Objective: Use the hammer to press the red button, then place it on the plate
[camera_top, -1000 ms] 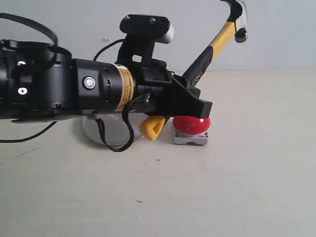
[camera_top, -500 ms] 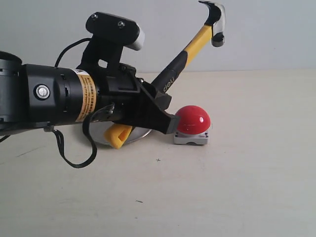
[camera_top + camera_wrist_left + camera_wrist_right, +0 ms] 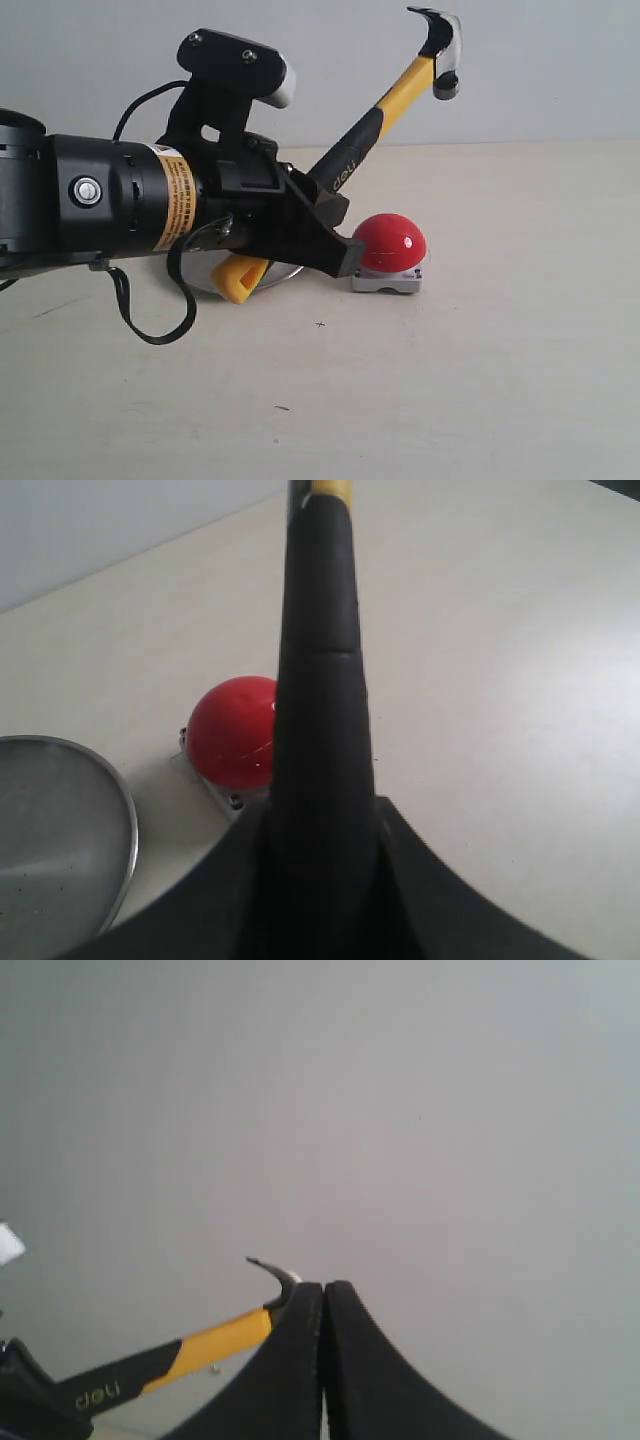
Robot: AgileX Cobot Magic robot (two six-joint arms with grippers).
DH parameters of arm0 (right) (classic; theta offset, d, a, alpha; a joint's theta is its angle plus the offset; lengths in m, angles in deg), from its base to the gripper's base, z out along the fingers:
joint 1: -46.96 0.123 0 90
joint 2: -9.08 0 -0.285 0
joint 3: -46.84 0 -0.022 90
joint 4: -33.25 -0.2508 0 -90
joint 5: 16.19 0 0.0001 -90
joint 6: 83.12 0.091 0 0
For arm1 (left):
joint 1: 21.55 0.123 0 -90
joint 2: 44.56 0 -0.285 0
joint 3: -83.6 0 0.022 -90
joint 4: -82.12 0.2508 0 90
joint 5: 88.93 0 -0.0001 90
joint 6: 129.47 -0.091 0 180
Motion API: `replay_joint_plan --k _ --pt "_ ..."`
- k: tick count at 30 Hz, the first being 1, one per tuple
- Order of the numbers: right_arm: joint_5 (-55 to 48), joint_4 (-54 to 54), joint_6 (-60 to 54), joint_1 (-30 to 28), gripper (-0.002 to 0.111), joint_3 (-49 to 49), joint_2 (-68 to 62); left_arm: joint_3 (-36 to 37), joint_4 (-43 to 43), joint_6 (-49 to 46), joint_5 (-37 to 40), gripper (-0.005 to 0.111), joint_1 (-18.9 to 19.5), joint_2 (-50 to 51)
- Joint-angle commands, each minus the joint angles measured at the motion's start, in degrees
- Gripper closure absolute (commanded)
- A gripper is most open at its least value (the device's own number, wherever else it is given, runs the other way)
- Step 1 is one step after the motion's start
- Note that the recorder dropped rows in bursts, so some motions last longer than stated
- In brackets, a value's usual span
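My left gripper (image 3: 322,235) is shut on the hammer (image 3: 385,118), holding its black grip so the handle slants up to the right. The dark head (image 3: 441,50) hangs high above the table, above and right of the red button (image 3: 391,243), clear of it. In the left wrist view the hammer handle (image 3: 320,690) runs between the jaws, with the red button (image 3: 232,730) beside it and the plate (image 3: 115,785) at the edge. The plate (image 3: 205,272) lies mostly hidden behind my left arm. My right gripper (image 3: 323,1288) is shut on nothing, pointing at the wall with the hammer (image 3: 215,1338) beyond it.
The yellow butt end of the handle (image 3: 238,276) hangs low over the plate's front edge. A black cable (image 3: 150,320) loops under the left arm. The beige table (image 3: 480,380) stretches to the front and right, and a grey wall (image 3: 560,70) stands behind.
The left arm drew back leftward with the hammer, uncovering the red button. In the last half second the hammer head barely shifted.
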Motion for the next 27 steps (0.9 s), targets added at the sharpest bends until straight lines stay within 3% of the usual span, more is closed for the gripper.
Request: replay_joint_plan --k 1,9,13,16,20,27 --pt "-1.6 0.6 0.6 0.1 0.108 -2.4 0.3 -0.5 -0.1 0.2 -1.8 0.107 0.0 -1.0" --pt "-9.3 -1.3 1.7 0.1 0.108 -2.4 0.3 -0.5 -0.7 0.2 0.3 0.107 0.0 -0.9" --pt "-22.3 -3.7 6.0 0.1 0.108 -2.4 0.3 -0.5 -2.0 0.4 0.8 0.107 0.0 1.3" --pt "-25.2 -6.9 14.3 0.1 0.108 -2.4 0.3 -0.5 -2.1 0.4 1.1 0.107 0.0 5.4" --pt "-38.7 -6.5 13.3 0.1 0.108 -2.4 0.3 -0.5 -2.5 0.4 1.5 0.107 0.0 7.7" --pt "-39.7 -7.1 13.6 0.1 0.108 -2.4 0.3 -0.1 -4.9 0.4 4.0 0.107 0.0 7.7"
